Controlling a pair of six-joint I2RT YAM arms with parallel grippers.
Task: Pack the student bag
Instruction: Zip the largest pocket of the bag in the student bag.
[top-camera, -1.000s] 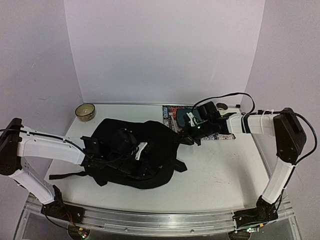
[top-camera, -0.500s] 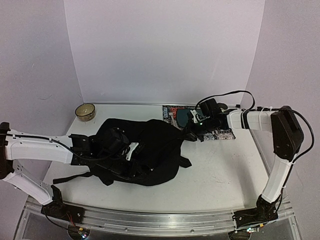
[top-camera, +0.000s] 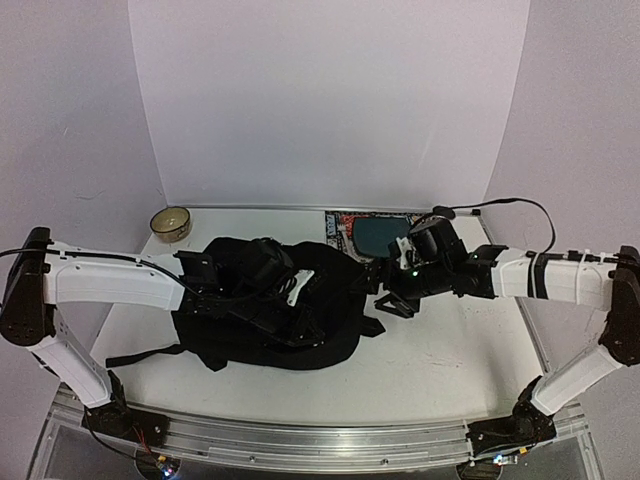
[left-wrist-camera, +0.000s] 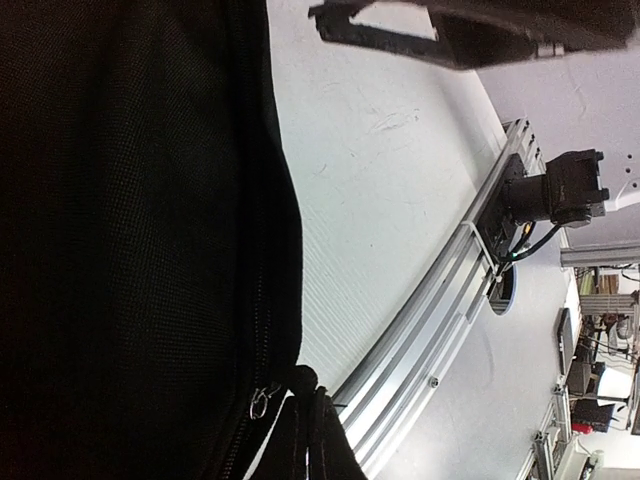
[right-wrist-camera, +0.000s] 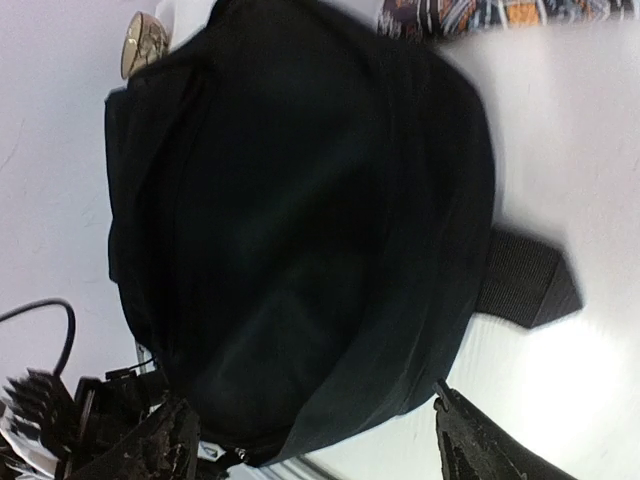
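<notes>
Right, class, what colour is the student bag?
Black all over; the student bag shows best in the top external view.

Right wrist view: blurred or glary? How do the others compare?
Right wrist: motion-smeared, the large soft black fabric backpack a near-featureless dark mass, white table glaring lower right. Left wrist: sharp, fabric weave readable. Top external: even light, soft shadows.

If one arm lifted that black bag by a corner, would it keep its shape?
Probably not. The bag lies slumped and creased, so it would likely sag and fold. Its loose strap would probably dangle or drag. It looks coarse-woven and matte, so it is likely not slippery.
</notes>
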